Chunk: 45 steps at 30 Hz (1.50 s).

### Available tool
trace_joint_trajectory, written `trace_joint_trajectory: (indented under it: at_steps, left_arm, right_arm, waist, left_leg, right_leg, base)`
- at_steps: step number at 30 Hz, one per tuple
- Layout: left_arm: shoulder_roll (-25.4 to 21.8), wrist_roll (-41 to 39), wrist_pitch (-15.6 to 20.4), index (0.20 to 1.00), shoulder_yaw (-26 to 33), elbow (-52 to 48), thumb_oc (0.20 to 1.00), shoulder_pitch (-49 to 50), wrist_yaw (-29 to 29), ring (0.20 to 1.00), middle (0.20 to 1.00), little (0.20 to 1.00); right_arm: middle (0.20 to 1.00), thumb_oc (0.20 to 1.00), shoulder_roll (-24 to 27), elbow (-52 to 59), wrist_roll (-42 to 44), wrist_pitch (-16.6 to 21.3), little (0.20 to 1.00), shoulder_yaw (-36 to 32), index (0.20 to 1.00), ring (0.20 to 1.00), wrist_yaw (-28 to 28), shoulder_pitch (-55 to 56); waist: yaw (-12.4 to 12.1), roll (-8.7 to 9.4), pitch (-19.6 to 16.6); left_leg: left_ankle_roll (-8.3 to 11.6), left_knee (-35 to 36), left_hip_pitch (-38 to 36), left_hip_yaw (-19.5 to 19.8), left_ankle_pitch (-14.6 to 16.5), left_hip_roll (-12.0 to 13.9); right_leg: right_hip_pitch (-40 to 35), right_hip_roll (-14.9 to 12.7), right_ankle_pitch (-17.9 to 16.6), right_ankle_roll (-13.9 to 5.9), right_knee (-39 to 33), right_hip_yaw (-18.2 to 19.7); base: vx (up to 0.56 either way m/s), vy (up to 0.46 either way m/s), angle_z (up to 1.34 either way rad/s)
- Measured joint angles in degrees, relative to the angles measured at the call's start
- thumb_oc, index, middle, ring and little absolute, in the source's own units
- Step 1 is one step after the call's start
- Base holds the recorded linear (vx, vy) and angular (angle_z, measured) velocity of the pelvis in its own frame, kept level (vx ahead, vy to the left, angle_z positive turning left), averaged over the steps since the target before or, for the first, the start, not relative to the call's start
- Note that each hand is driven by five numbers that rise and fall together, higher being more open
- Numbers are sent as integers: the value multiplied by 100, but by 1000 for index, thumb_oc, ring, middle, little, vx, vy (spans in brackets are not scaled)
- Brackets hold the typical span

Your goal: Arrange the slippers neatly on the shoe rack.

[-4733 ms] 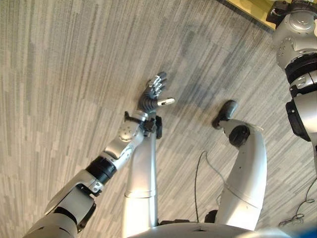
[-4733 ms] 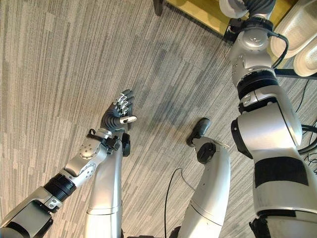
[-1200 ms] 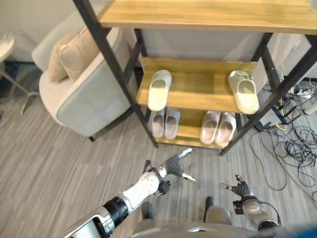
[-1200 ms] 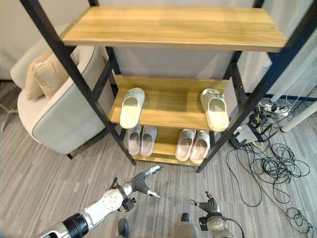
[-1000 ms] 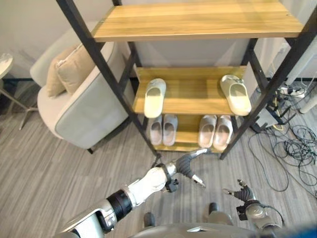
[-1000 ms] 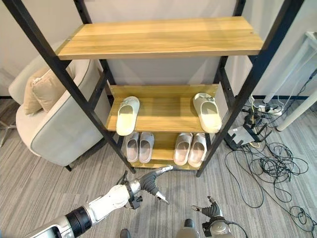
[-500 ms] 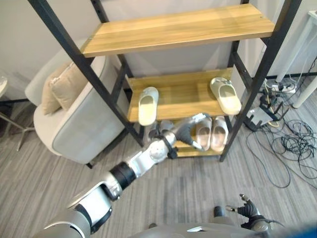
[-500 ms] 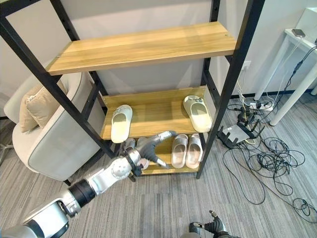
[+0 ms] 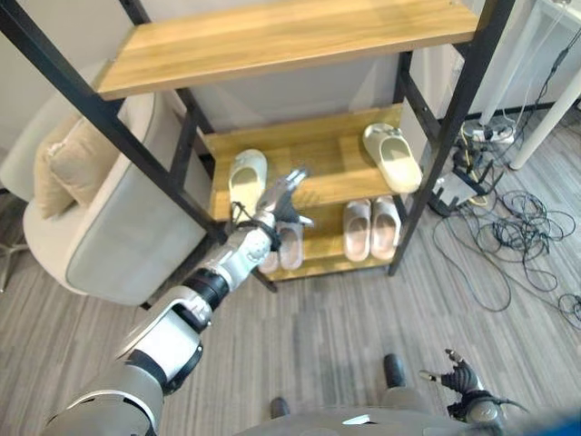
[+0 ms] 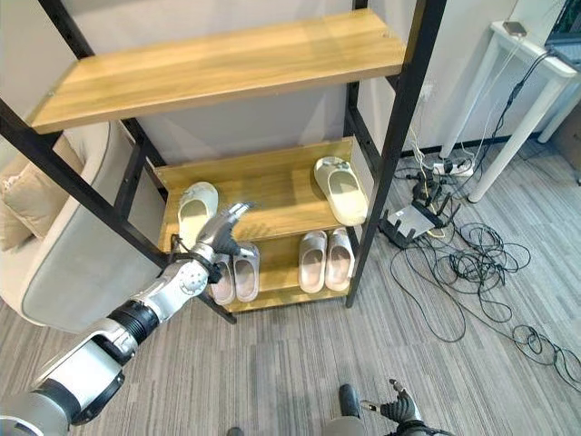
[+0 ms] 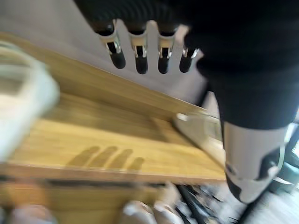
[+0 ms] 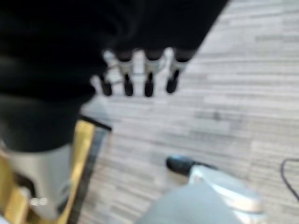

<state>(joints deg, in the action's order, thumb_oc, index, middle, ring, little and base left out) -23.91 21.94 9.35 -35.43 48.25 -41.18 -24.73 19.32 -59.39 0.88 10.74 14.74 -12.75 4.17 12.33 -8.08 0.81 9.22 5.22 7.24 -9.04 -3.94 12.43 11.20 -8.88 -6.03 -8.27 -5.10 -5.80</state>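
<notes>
1. An armchair [image 9: 109,245], pale grey, stood just left of the rack, on the floor.
2. A beige cushion [image 9: 68,159] leaned against the armchair's back.
3. The floor [image 10: 272,372] was grey, with a plank-like striped pattern.
4. Black cables [image 10: 472,272] lay tangled on the floor to the right of the rack.
5. A small white box [image 10: 413,221] sat on the floor among the cables, just beside the rack's right leg.
6. A power strip [image 10: 445,167] lay near the wall behind the box.
7. A white table [image 10: 517,54] stood at the far right, with a small dark object [image 10: 514,28] on its top.
8. The wall [image 10: 263,113] behind was plain and light.
</notes>
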Motion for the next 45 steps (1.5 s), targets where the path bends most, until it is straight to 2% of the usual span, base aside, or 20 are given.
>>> trace_joint_trajectory:
  at_steps: [2, 5, 9, 12, 16, 25, 33, 42, 45]
  left_arm:
    - [-27, 18, -93, 1000, 16, 478, 1000, -255, -254, 1000, 1000, 1000]
    - [-124, 13, -166, 1000, 83, 680, 1000, -527, -440, 1000, 1000, 1000]
    - [-192, 1, -217, 1000, 86, 1263, 1000, -1152, -707, 1000, 1000, 1000]
    - [-387, -10, -256, 1000, 88, 1292, 1000, -1307, -781, 1000, 1000, 1000]
    - [-417, -98, -288, 1000, 94, 1457, 1000, -1554, -930, 1000, 1000, 1000]
    - [-544, -776, -395, 1000, 521, 1685, 1000, -1853, -1148, 1000, 1000, 1000]
    - [-847, -890, -400, 1000, 610, 1893, 1000, -1893, -1162, 1000, 1000, 1000]
    - [-912, -913, -487, 1000, 744, 1901, 1000, -1983, -1190, 1000, 1000, 1000]
    - [-937, -1021, -538, 1000, 781, 2202, 1000, -2074, -1191, 1000, 1000, 1000]
  right_arm:
    - [1000, 1000, 0, 20, -1, 55, 1000, 81, 1000, 1000, -108, -6]
    - [1000, 1000, -3, 105, -1, 96, 1000, 155, 1000, 1000, -146, -4]
    - [1000, 1000, -19, 261, 3, 152, 1000, 292, 1000, 1000, -221, -65]
    - [1000, 1000, -29, 349, 9, 218, 1000, 388, 1000, 1000, -272, -209]
    - [1000, 1000, -30, 451, 25, 245, 1000, 399, 1000, 1000, -317, -275]
    - [1000, 1000, -32, 614, 118, 277, 1000, 607, 1000, 1000, -328, -387]
    - [1000, 1000, -32, 649, 131, 278, 1000, 617, 1000, 1000, -325, -433]
    - [1000, 1000, -34, 585, 153, 331, 1000, 634, 1000, 1000, -331, -603]
    - [1000, 1000, -36, 616, 133, 341, 1000, 650, 1000, 1000, -338, -617]
  waist:
    - [43, 12, 4]
    - [90, 55, 34]
    - [141, 206, 116]
    - [220, 277, 167]
    - [234, 314, 192]
    - [247, 431, 329]
    - [238, 497, 454]
    - [223, 507, 595]
    - [223, 505, 596]
  left_leg:
    - [0, 0, 191, -3, -24, 0]
    - [-2, -1, 388, -9, -53, -4]
    - [-7, -2, 579, -26, -61, -15]
    - [-10, -2, 634, -71, -78, -23]
    - [-10, -2, 733, -68, -78, -27]
    - [-6, -2, 768, -63, -86, -21]
    - [-6, -2, 770, -62, -86, -21]
    - [-4, -2, 786, -46, -87, 8]
    - [-4, -1, 805, -56, -87, 31]
  right_leg:
    - [191, 3, -41, 28, 0, 6]
    - [401, 5, -116, 42, 2, 7]
    - [611, -3, -145, 46, 2, 26]
    - [692, -7, -173, 52, 3, 59]
    - [793, -10, -178, 52, 3, 59]
    - [832, -4, -188, 51, 2, 59]
    - [832, -4, -187, 50, 2, 56]
    - [839, 25, -187, 51, 3, 43]
    - [865, 45, -187, 51, 2, 45]
  base:
    - [-57, -22, -3]
    - [-34, -13, -2]
    - [-20, -3, -2]
    - [-6, -7, -6]
    - [0, 0, 0]
    - [0, 0, 0]
    - [0, 0, 0]
    - [0, 0, 0]
    - [0, 0, 0]
